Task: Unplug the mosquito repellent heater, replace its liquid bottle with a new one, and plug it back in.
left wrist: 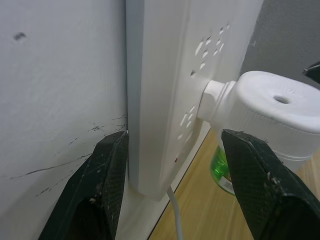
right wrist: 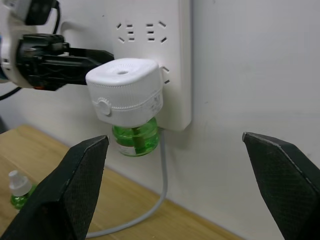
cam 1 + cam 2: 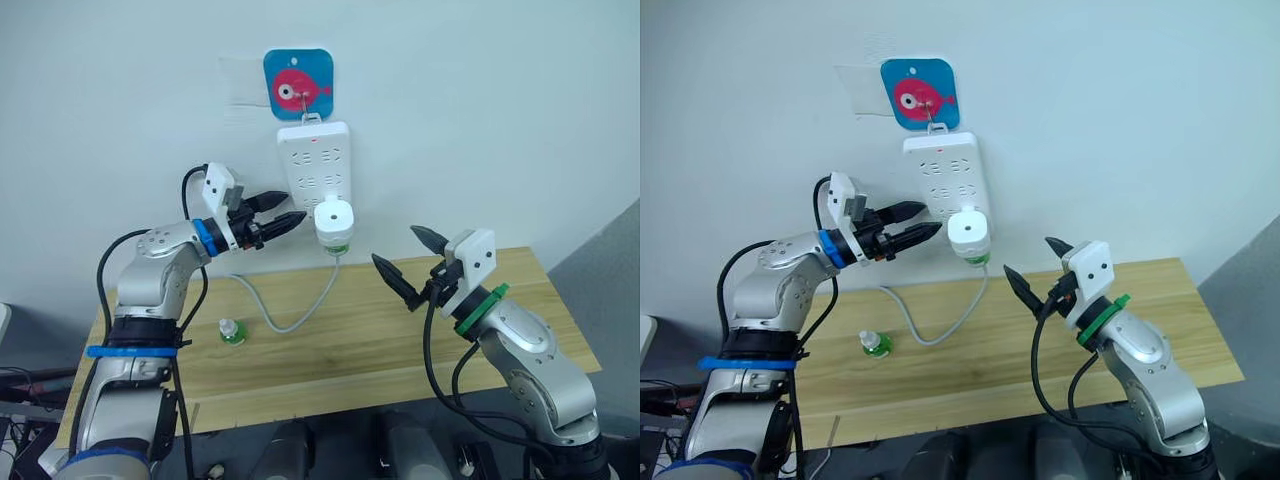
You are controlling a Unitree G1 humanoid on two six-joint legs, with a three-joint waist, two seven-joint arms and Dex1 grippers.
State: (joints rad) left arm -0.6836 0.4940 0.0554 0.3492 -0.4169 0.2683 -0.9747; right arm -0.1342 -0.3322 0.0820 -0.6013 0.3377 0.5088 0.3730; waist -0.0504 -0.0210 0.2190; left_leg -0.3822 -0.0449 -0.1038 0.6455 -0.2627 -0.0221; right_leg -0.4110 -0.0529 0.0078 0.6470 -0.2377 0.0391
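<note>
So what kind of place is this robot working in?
Probably an indoor test bench set up like a home corner: a wooden table against a plain white wall, with a hanging power strip holding a mosquito repellent heater.

The mosquito repellent heater (image 3: 334,218) is seen as a small white rounded plastic unit with a round vent hole in its top face and a small round knob on its front. It is plugged into a lower socket of the white power strip (image 3: 314,160) hung on the wall, and it is held level, standing out from the strip above the wooden table (image 3: 400,330). A green liquid bottle (image 2: 135,139) is fitted beneath it, hanging upright. A second green bottle with a white cap (image 3: 232,331) is stood upright on the table, well apart from the heater, to the left of it.
</note>
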